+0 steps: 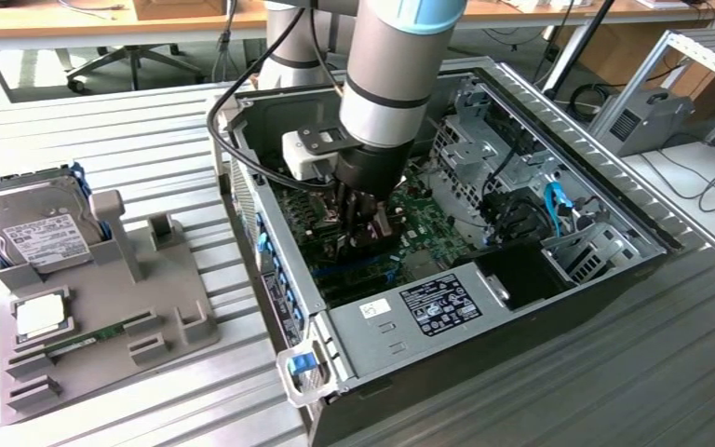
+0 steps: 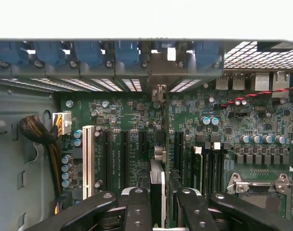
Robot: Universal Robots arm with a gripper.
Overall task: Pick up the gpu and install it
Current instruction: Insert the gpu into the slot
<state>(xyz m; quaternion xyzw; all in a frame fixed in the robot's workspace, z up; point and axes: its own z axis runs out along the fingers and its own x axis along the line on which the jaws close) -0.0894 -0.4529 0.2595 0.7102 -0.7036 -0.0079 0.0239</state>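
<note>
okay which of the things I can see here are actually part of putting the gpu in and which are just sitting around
In the job: the gpu, edge-on between the gripper fingers over the motherboard inside the computer case.

Lying about: hard drive, memory stick, both on the grey holder tray.

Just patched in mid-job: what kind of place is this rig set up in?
Most likely a lab or workshop set up for PC assembly. An open computer case lies on a ribbed metal table, a grey fixture holds spare parts, and office chairs and desks stand behind.
</note>
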